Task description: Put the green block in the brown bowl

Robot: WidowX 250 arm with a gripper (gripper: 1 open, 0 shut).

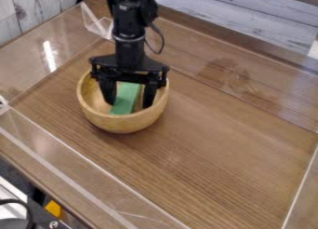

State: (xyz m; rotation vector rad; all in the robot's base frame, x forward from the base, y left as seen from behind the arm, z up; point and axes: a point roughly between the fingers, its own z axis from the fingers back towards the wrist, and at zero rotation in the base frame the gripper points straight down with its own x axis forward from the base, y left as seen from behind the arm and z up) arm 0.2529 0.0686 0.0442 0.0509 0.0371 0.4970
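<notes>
The brown bowl [110, 119] sits on the left half of the wooden table. Inside it the green block [125, 98] leans at a tilt against the bowl's inner wall. My gripper [128, 87] hangs straight down over the bowl, jaws spread wide, with the black fingers [100, 83] standing either side of the block's upper end. Gaps show between the fingers and the block, so nothing is clamped. The block's top end is partly hidden behind the gripper body.
The table [224, 130] is a brown wood-grain surface enclosed by low clear walls [74, 172]. A whitewashed plank wall [248, 19] rises behind it. Cables and dark hardware [32, 209] show below the front left corner.
</notes>
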